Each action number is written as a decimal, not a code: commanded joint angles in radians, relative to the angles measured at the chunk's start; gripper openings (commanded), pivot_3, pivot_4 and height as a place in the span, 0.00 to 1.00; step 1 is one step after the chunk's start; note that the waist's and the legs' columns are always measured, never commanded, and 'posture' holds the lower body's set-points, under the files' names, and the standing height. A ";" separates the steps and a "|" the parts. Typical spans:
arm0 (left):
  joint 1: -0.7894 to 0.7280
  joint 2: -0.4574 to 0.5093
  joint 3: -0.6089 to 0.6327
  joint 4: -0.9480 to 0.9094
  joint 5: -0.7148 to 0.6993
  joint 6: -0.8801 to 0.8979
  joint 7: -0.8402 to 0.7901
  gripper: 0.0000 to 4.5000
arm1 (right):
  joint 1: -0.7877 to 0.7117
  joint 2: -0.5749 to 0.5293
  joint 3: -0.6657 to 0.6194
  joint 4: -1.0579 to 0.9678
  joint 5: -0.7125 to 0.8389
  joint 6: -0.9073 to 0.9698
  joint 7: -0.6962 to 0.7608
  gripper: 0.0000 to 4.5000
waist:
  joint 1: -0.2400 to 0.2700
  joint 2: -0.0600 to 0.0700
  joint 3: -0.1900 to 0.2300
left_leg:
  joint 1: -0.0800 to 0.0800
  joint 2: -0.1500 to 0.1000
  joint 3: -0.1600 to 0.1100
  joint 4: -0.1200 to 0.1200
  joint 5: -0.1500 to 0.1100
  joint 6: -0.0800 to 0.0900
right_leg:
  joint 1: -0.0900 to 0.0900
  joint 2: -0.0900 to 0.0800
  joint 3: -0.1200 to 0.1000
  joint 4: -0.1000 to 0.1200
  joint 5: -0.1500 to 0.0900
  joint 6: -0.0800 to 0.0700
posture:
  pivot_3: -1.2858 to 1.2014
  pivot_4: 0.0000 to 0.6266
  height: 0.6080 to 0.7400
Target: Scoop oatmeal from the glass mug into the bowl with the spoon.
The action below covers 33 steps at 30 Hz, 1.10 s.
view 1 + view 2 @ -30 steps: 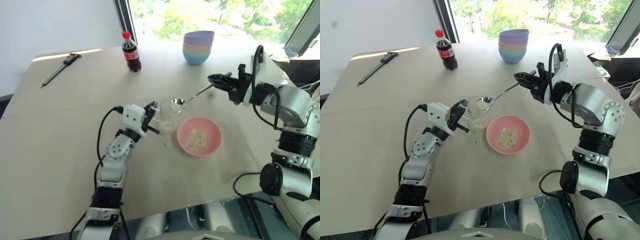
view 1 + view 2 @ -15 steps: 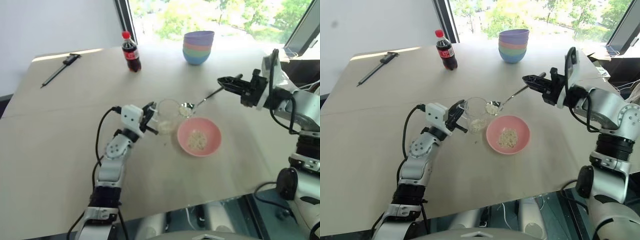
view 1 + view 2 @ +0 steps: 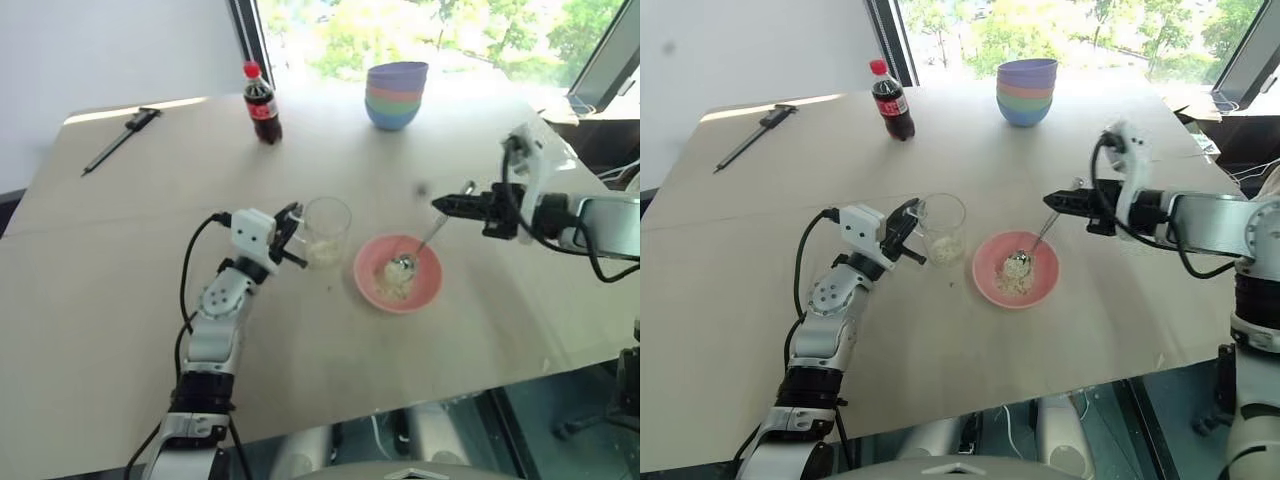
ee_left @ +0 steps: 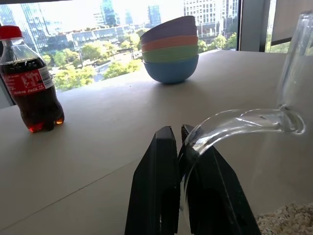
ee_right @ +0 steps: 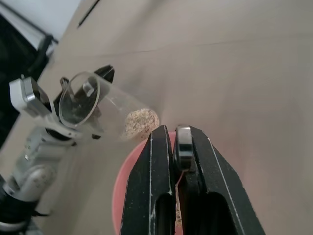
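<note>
The clear glass mug (image 3: 325,230) stands upright on the table with pale oatmeal (image 3: 946,250) in its bottom. My left gripper (image 3: 286,228) is shut on the mug's handle (image 4: 234,122). Just right of the mug sits the pink bowl (image 3: 427,287), holding a small heap of oatmeal (image 3: 390,287). The silver spoon (image 3: 402,265) slants down into the bowl, its tip resting on that heap. My right gripper (image 3: 438,205) is shut on the spoon's handle (image 5: 183,147), above the bowl's far right rim.
A cola bottle (image 3: 262,103) and a stack of pastel bowls (image 3: 396,95) stand at the back of the table. A long dark tool (image 3: 122,135) lies at the back left. The table's front edge runs well below the bowl.
My right gripper drew the spoon from over the mug across to the bowl and rolled, so the spoon now tips down into the bowl. The left gripper kept its hold on the mug.
</note>
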 commanded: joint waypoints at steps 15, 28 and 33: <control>0.007 0.001 0.026 -0.020 -0.065 0.074 -0.010 0.01 | -0.110 -0.089 0.082 -0.162 -0.484 -0.135 0.494 0.00 | 0.010 -0.001 0.000 | -0.001 -0.001 -0.002 0.000 0.002 -0.005 | 0.000 -0.003 -0.002 -0.002 0.000 0.000 | 0.52 0.24 1.00; 0.043 -0.001 0.020 -0.089 -0.083 0.123 -0.026 0.01 | -0.368 0.321 -0.079 0.164 -0.077 -0.103 -0.040 0.00 | 0.004 0.000 0.000 | -0.002 -0.001 -0.003 -0.002 0.003 -0.005 | -0.002 -0.004 0.003 -0.002 0.000 0.000 | 0.52 0.24 1.00; 0.050 -0.003 0.023 -0.103 -0.082 0.135 -0.021 0.01 | -0.346 0.348 0.034 0.104 -0.207 -0.077 0.005 0.00 | 0.001 0.000 0.000 | -0.003 -0.002 -0.002 -0.001 0.003 -0.005 | -0.003 -0.004 0.003 -0.001 0.000 0.000 | 0.52 0.24 1.00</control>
